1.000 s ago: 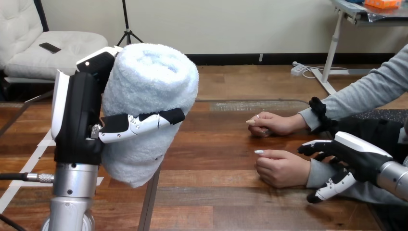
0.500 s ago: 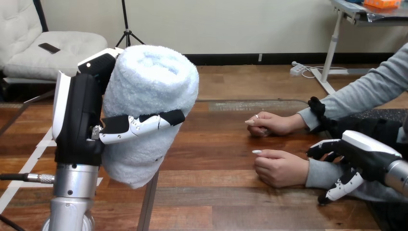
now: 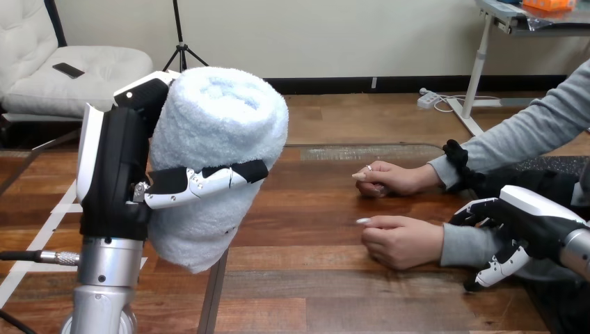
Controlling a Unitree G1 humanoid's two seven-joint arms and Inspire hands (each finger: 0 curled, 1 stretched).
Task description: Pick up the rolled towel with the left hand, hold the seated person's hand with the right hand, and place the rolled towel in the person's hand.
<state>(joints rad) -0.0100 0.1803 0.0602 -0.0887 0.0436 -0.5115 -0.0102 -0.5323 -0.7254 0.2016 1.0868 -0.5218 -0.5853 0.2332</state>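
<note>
My left hand [image 3: 115, 167] is clamped on the rolled towel [image 3: 216, 139], wrapped round its middle. It holds the roll upright and high over the left part of the table [image 3: 313, 278], well apart from the person. My right hand [image 3: 532, 223] is low at the right, against the grey sleeve [image 3: 463, 247] just behind the person's near hand [image 3: 400, 240]. It has not closed on anything yet and merely sits open beside the arm. The near hand rests knuckles-up and loosely closed on the wood. The person's far hand [image 3: 389, 179] lies just beyond it, curled as well.

I judge that taking hold of the person is the step in hand, and most of the risk is there. My right hand is at the sleeve, not the hand, so closing now could catch only cloth and slide. A hard squeeze would pinch the wrist. With the near hand palm-down and closed, the towel has nowhere to land unless that hand is turned and opened. Pushing the roll in anyway would knock it onto the table. The towel is bulky and soft, and its lower end hangs below my grip. A quick swing to the right could make it sag, slip or brush the far hand, and its bulk hides much of what lies behind it.
</note>
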